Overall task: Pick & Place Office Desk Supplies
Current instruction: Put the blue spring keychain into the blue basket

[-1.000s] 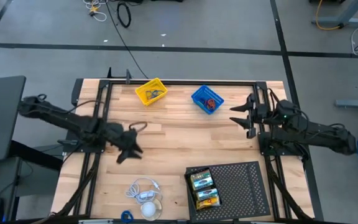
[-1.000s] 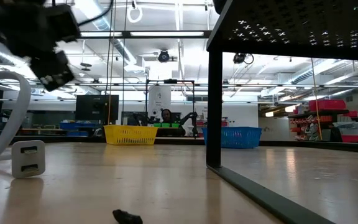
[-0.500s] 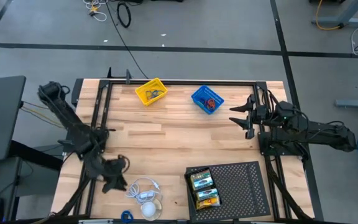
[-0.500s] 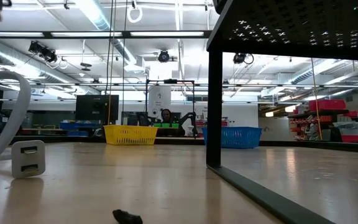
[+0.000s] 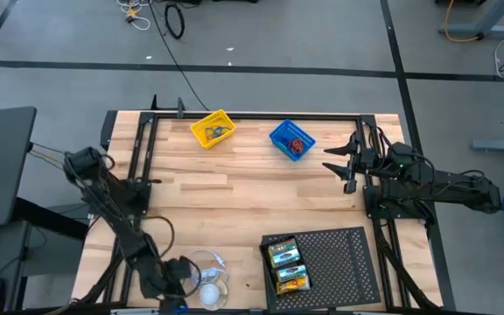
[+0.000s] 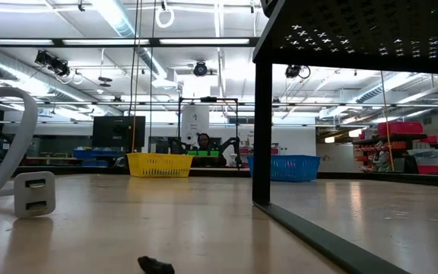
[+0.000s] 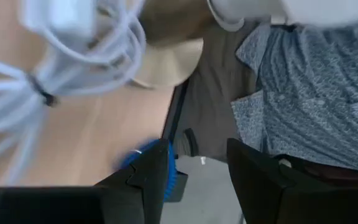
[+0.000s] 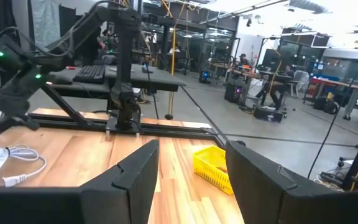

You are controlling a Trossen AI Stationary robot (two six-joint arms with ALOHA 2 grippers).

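Two yellow-and-green crayon boxes (image 5: 287, 267) lie side by side on the black tray (image 5: 339, 262).

The wooden table (image 5: 234, 201) carries a yellow basket (image 5: 213, 129) and a blue basket (image 5: 291, 140) at its far edge, the blue one near the right arm's open jaws. A black tray (image 5: 339, 258) stands at the near edge. A white cable (image 5: 201, 265) and charger (image 6: 34, 193) lie just beside the left jaws.
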